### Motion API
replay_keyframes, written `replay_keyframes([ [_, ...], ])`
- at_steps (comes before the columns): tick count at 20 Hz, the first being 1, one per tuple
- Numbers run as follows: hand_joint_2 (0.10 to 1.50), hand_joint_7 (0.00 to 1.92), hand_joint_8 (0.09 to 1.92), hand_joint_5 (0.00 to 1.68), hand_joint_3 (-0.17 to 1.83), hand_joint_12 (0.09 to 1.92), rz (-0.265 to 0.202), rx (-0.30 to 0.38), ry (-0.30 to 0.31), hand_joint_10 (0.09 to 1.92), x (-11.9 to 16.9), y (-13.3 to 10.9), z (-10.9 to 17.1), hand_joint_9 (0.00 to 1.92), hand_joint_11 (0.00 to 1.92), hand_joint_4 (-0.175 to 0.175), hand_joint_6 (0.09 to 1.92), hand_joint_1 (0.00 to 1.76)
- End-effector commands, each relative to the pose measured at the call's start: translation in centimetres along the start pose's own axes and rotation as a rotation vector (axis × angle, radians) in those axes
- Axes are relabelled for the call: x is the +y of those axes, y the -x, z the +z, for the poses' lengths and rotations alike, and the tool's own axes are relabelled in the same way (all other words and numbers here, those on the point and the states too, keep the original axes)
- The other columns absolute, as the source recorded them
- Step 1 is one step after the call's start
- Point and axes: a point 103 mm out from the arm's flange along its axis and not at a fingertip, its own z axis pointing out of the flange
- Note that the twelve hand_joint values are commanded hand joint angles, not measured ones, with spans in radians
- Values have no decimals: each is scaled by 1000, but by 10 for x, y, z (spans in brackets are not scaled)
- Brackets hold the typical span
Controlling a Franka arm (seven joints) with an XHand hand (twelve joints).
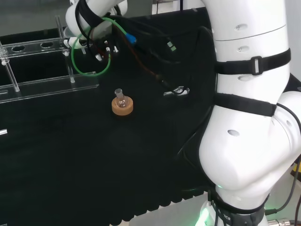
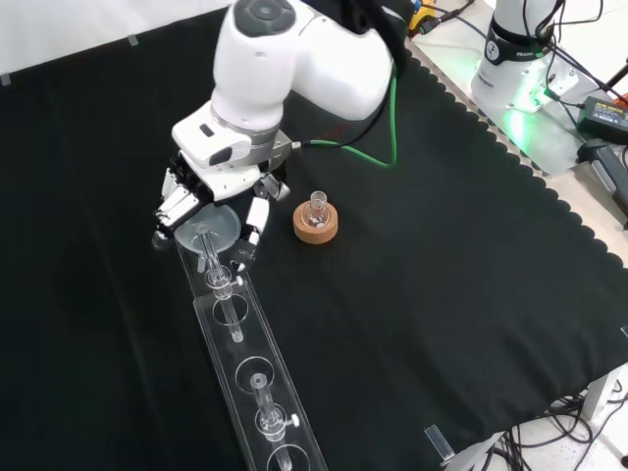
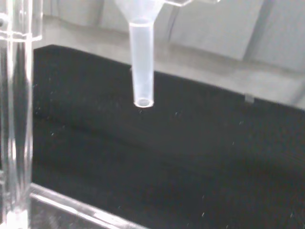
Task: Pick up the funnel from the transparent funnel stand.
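The clear funnel (image 2: 208, 232) sits in the end hole of the transparent funnel stand (image 2: 257, 368), its stem pointing down through the top plate. My hand (image 2: 214, 186) is right over it, fingers (image 2: 257, 220) closed on both sides of the funnel's bowl. In the wrist view the funnel's stem (image 3: 142, 62) hangs free above the black cloth, beside a post of the stand (image 3: 16, 114). In the head view the hand (image 1: 96, 44) is at the right end of the stand (image 1: 33, 46).
A small round flask on a cork ring (image 2: 316, 222) (image 1: 122, 105) stands just right of the hand in the front view. The stand's other holes are empty. A green cable (image 1: 91, 70) loops off the wrist. A small metal clip (image 1: 177, 92) lies on the cloth.
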Motion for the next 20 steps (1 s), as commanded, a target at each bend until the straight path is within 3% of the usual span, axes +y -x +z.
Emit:
replay_keyframes([
  [1, 868, 1204, 1102, 801, 70, 934, 3, -92, 199, 616, -1, -10, -16, 1642, 1608, -175, 901, 845],
  [3, 862, 1381, 977, 961, 75, 887, 20, -99, 273, 549, -1, -7, -27, 1758, 1708, -175, 847, 924],
  [7, 843, 1588, 764, 1180, 90, 810, 42, -74, 361, 406, -1, 2, -55, 1898, 1848, -175, 708, 1014],
  [9, 792, 1642, 705, 1330, 270, 802, 57, -56, 408, 423, -1, 8, -74, 1916, 1880, -42, 467, 1111],
  [10, 742, 1665, 680, 1388, 380, 798, 61, -52, 422, 438, -1, 10, -80, 1919, 1893, -5, 377, 1139],
  [11, 695, 1683, 659, 1429, 471, 797, 71, -41, 457, 457, -3, 16, -97, 1920, 1905, 9, 320, 1158],
  [14, 614, 1716, 620, 1488, 614, 817, 93, -26, 515, 493, -10, 29, -133, 1920, 1919, -11, 249, 1185],
  [16, 576, 1734, 593, 1517, 673, 837, 140, -6, 538, 498, -24, 48, -169, 1920, 1920, -76, 215, 1201],
  [18, 547, 1755, 561, 1543, 716, 858, 177, 5, 512, 510, -40, 64, -199, 1920, 1920, -146, 178, 1214],
  [20, 519, 1779, 527, 1569, 756, 873, 184, 74, 385, 522, -72, 79, -232, 1920, 1920, -169, 145, 1221],
])
